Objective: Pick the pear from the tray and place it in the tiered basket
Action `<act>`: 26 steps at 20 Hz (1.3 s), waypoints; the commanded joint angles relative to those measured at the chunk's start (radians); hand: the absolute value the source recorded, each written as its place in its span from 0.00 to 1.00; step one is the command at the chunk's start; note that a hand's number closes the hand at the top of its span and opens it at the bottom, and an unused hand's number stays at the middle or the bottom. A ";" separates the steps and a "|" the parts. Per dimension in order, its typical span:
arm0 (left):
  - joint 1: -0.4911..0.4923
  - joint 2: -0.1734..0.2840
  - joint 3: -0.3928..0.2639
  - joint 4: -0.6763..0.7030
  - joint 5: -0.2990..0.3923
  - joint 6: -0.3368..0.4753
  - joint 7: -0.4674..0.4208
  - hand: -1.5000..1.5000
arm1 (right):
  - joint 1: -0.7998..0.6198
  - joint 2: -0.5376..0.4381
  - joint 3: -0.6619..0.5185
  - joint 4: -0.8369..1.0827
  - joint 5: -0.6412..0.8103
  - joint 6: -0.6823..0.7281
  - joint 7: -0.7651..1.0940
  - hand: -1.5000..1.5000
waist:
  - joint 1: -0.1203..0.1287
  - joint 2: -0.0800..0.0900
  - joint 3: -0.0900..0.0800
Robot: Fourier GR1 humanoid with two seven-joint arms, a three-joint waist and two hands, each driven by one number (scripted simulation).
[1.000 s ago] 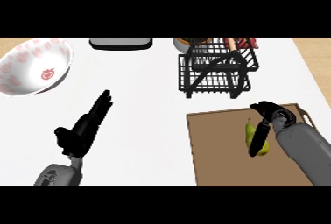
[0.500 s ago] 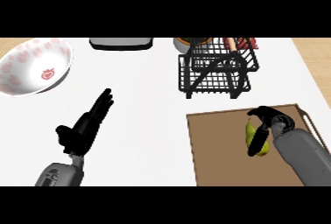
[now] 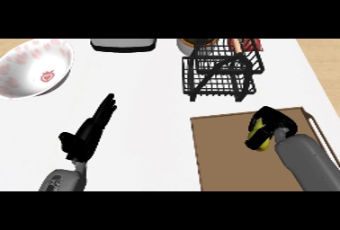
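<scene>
A yellow-green pear lies on the brown tray at the lower right. My right hand is curled round the pear from above and hides much of it. The black wire tiered basket stands just behind the tray, at the upper right. My left hand rests at the lower left with straight fingers pointing up and away, holding nothing.
A white bowl with red prints sits at the upper left. A grey-and-black appliance is at the back centre. Some items stand behind the basket. The counter's wooden edge shows at the far right.
My right hand has shifted slightly left and toward the basket, with the pear moving along under its curled fingers. The left hand has stayed still.
</scene>
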 commanded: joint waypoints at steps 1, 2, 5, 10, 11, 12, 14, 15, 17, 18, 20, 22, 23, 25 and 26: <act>-0.050 -0.020 0.000 -0.009 -0.018 0.017 0.059 0.50 | -0.036 0.049 -0.015 0.101 0.045 -0.020 -0.087 1.00 | 0.009 0.010 0.014; -0.050 -0.024 0.002 0.023 -0.017 0.000 0.039 0.50 | 0.024 0.024 -0.013 -0.011 0.037 0.012 -0.063 1.00 | 0.001 0.008 0.014; -0.040 0.025 0.035 0.023 0.015 -0.048 0.016 0.50 | 0.015 -0.159 -0.041 0.076 0.094 -0.026 -0.365 1.00 | 0.003 0.014 0.015; -0.034 0.005 0.020 -0.022 0.000 -0.010 0.037 0.50 | 0.024 -0.441 -0.115 0.120 0.163 -0.139 -0.758 1.00 | 0.001 0.020 0.022; 0.009 -0.010 0.009 -0.032 0.004 -0.008 0.022 0.50 | 0.033 -0.466 -0.149 0.157 0.157 -0.183 -0.825 1.00 | 0.012 0.019 0.022; 0.011 -0.013 -0.006 -0.005 -0.025 -0.003 -0.006 0.50 | 0.041 -0.469 -0.144 0.207 0.189 -0.236 -0.887 1.00 | 0.016 0.024 0.021; -0.039 0.011 0.031 -0.017 0.012 -0.025 0.034 0.50 | 0.011 -0.467 -0.213 0.272 0.158 -0.314 -0.980 1.00 | 0.019 0.021 0.019; -0.019 -0.016 0.013 -0.026 0.010 -0.016 0.037 0.50 | -0.003 -0.446 -0.254 0.303 0.112 -0.318 -1.015 1.00 | 0.019 0.018 0.018; -0.011 -0.015 0.006 -0.047 0.005 -0.014 0.049 0.50 | -0.009 -0.417 -0.326 0.336 0.003 -0.276 -1.098 1.00 | 0.017 0.015 0.018; 0.003 -0.004 0.014 -0.025 0.004 -0.025 0.018 0.50 | -0.043 -0.430 -0.353 0.355 -0.035 -0.228 -1.139 1.00 | 0.022 0.016 0.018; -0.014 0.007 0.032 -0.013 0.009 -0.027 0.008 0.50 | -0.056 -0.405 -0.423 0.352 -0.126 -0.210 -1.198 1.00 | 0.012 0.015 0.018; 0.043 -0.020 -0.006 -0.050 -0.011 -0.015 -0.006 0.50 | -0.106 -0.427 -0.448 0.346 -0.146 -0.170 -1.219 1.00 | 0.020 0.010 0.016; 0.019 0.010 0.018 -0.065 0.007 -0.030 0.046 0.50 | -0.129 -0.436 -0.459 0.339 -0.156 -0.154 -1.222 1.00 | 0.018 0.009 0.015; 0.001 -0.030 -0.010 -0.058 -0.028 0.010 0.060 0.50 | -0.199 -0.476 -0.462 0.336 -0.150 -0.102 -1.222 1.00 | 0.016 0.010 0.015; -0.007 -0.031 0.006 0.007 -0.021 -0.015 -0.003 0.50 | -0.199 -0.457 -0.460 0.343 -0.139 -0.115 -1.239 1.00 | 0.011 0.011 0.014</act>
